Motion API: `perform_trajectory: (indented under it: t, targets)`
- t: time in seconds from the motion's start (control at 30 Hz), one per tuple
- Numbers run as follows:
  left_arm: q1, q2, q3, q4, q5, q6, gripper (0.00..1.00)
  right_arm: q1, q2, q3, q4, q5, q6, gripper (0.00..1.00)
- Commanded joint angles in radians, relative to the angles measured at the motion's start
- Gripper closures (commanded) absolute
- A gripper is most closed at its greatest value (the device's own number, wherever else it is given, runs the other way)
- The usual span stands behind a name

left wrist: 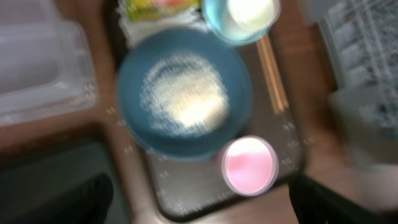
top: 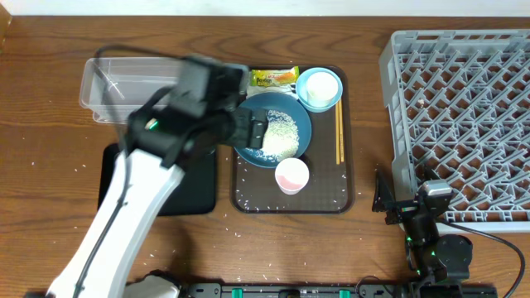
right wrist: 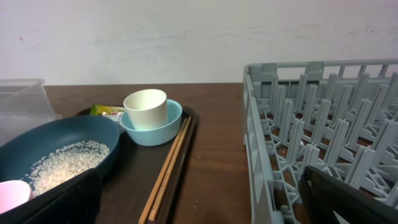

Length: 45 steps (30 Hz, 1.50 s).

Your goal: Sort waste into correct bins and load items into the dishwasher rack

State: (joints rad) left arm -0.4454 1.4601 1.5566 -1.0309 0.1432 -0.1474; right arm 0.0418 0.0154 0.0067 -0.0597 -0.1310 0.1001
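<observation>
A dark-blue bowl holding white rice sits on the brown serving tray. My left gripper hovers open over the bowl's left rim with nothing in it. On the same tray are a pink cup, a light-blue bowl with a cream cup inside, chopsticks and a yellow-green wrapper. The right gripper rests open and empty, low beside the grey dishwasher rack.
A clear tub stands at the back left. A black tray, partly under my left arm, lies left of the serving tray. Loose rice grains dot the wooden table and the serving tray's front. The left wrist view is blurred.
</observation>
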Motion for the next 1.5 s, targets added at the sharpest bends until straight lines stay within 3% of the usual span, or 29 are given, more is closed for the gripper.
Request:
perform_trajectory:
  t: [0.0,0.23,0.53,0.87,1.03,1.1,1.17,1.37,1.47]
  targets:
    - [-0.055,0.078,0.065,-0.030,-0.209,0.031,0.07,0.012,-0.009,-0.001,-0.004,0.003,-0.012,0.01]
    - [-0.130,0.143,0.064,-0.031,0.006,0.005,0.07,0.012,-0.009,-0.001,-0.004,0.003,-0.012,0.01]
    - [-0.169,0.187,0.062,-0.027,0.029,0.005,0.07,0.012,-0.009,-0.001,-0.004,0.003,-0.012,0.01]
    - [-0.168,0.204,0.051,0.098,-0.039,0.005,0.07,0.012,-0.009,-0.001,-0.004,0.003,-0.012,0.01]
    - [-0.163,0.204,0.051,0.115,-0.224,0.004,0.07,0.012,-0.009,-0.001,-0.004,0.003,-0.012,0.01]
    - [-0.140,0.204,0.051,0.102,-0.327,-0.027,0.07,0.012,-0.009,-0.001,-0.004,0.003,-0.012,0.01]
    - [-0.090,0.204,0.051,0.082,-0.422,-0.134,0.07,0.012,-0.009,-0.001,-0.005,0.003,-0.012,0.01]
    - [0.146,0.204,0.051,0.022,-0.436,-0.296,0.07,0.012,-0.009,-0.001,-0.004,0.003,-0.012,0.01]
    - [0.277,0.204,0.051,-0.016,-0.436,-0.322,0.07,0.012,-0.009,-0.001,-0.004,0.003,-0.012,0.01]
